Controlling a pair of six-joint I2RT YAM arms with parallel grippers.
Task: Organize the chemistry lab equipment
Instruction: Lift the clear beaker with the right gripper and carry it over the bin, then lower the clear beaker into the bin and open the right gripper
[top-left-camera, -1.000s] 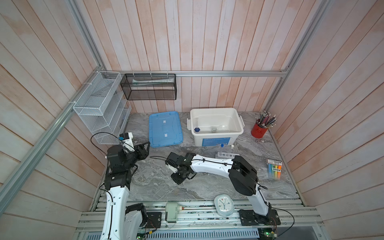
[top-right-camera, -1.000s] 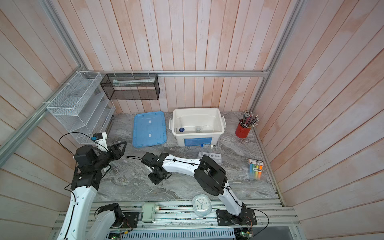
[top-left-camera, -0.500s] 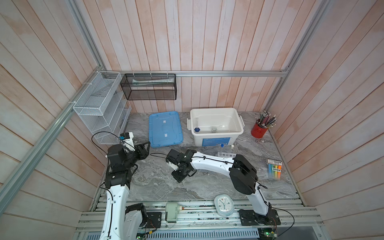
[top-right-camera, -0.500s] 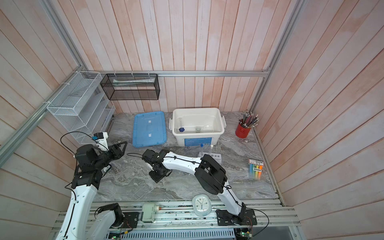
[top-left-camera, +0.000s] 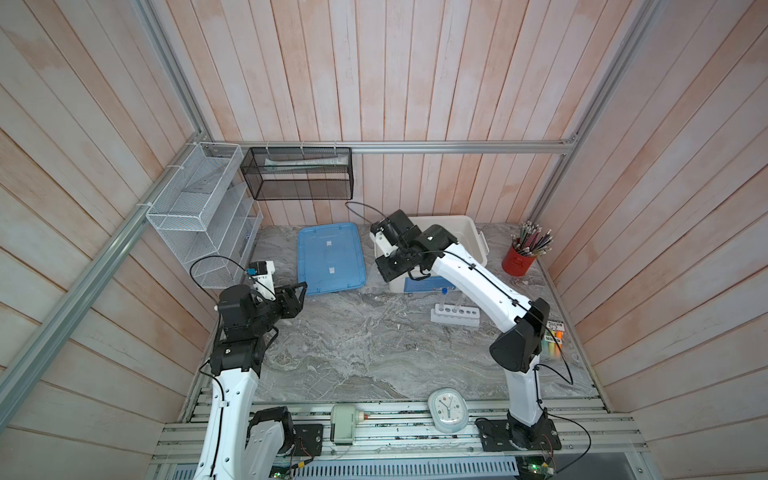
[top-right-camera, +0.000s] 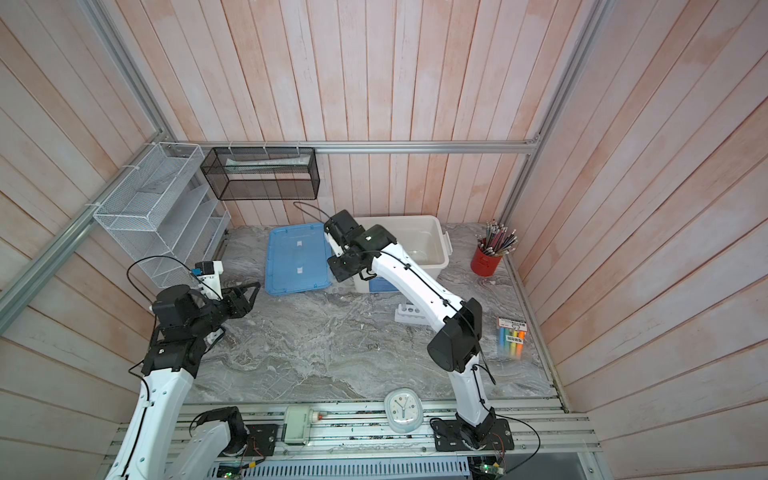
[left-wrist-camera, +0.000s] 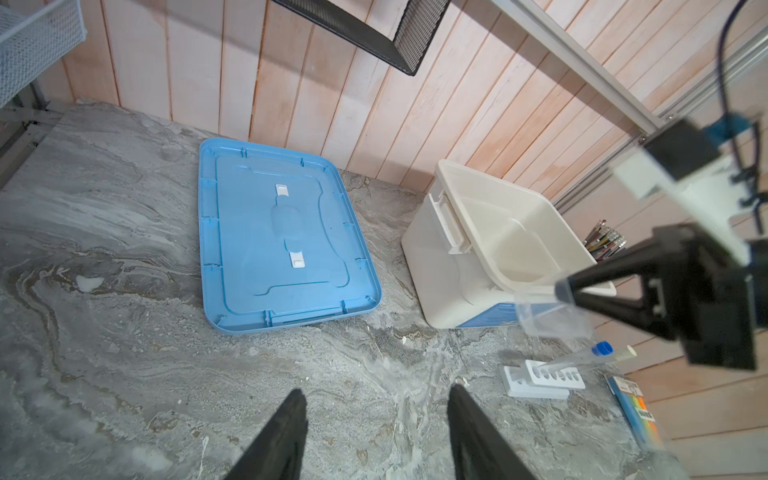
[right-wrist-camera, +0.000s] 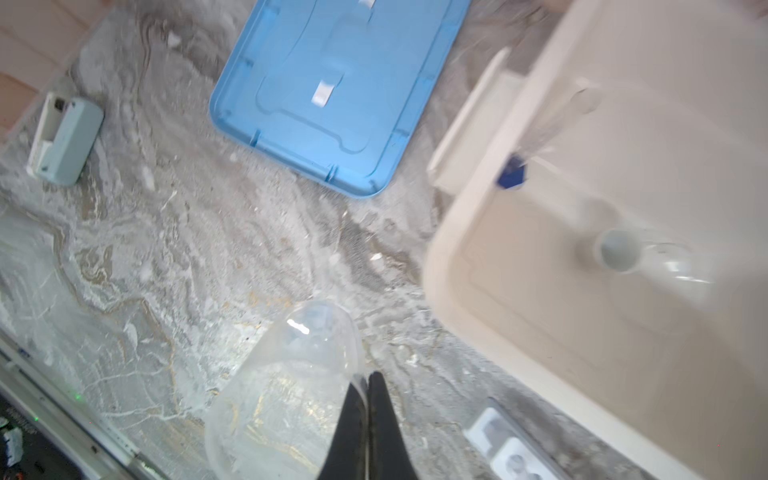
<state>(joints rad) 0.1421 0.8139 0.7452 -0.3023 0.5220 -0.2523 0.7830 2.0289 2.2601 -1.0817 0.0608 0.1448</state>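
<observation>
My right gripper (right-wrist-camera: 368, 380) is shut on the rim of a translucent clear cup (right-wrist-camera: 286, 386), which hangs in the air beside the white bin (right-wrist-camera: 478, 257). The left wrist view shows the same cup (left-wrist-camera: 552, 311) held in front of the bin (left-wrist-camera: 440, 249). A blue-based clear cylinder (right-wrist-camera: 540, 133) and a clear round glass vessel (right-wrist-camera: 665, 262) lie in the bin. The white rack (top-left-camera: 455, 316) stands on the table with a blue-capped tube (left-wrist-camera: 582, 357) and a white-capped tube (left-wrist-camera: 623, 353) in it. My left gripper (left-wrist-camera: 376, 399) is open and empty at the table's left.
A blue lid (top-left-camera: 330, 257) lies flat left of the bin. A red cup of pencils (top-left-camera: 519, 259) stands at the back right, a highlighter pack (top-left-camera: 555, 332) at the right edge. A clock (top-left-camera: 448, 409) and a grey device (top-left-camera: 345, 424) sit on the front rail. Wire shelves (top-left-camera: 199, 208) hang at the left.
My right gripper has shut on the clear cup and lifted it from the middle of the table back towards the bin's front left corner. The left arm has not moved.
</observation>
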